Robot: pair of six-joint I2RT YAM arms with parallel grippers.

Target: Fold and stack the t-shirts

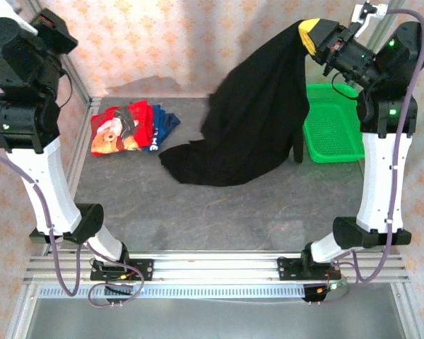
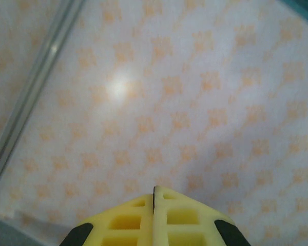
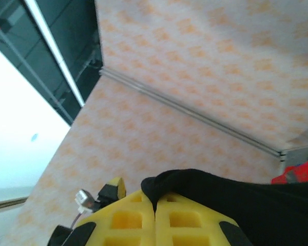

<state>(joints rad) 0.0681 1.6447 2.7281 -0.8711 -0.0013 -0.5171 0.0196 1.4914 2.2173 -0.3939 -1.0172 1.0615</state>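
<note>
On the far left, the left gripper [image 2: 154, 190] is held up high and is pointed at the wall [image 2: 195, 102] with the orange pattern. Its yellow jaws are pressed together, and nothing is held between them.

On the grey table [image 1: 219, 212], at about ten o'clock in the top view, the red t-shirt [image 1: 116, 128] with a cartoon print is laid in a small heap. The blue t-shirt [image 1: 167, 126] is tucked against its three o'clock side, touching it.

Next, the big black t-shirt [image 1: 258, 113] is seen at about one o'clock. It is held up by one end, high above the table, and is hung down like a curtain. Its low end is spread on the table toward seven o'clock.

The top end is pinched by the right gripper [image 1: 309, 33], whose yellow jaws are clamped on the black cloth. In the right wrist view, a fold of the cloth is seen poking out over the jaws.

The green basket [image 1: 332, 131] is set at two o'clock, just beside the hanging shirt
</note>
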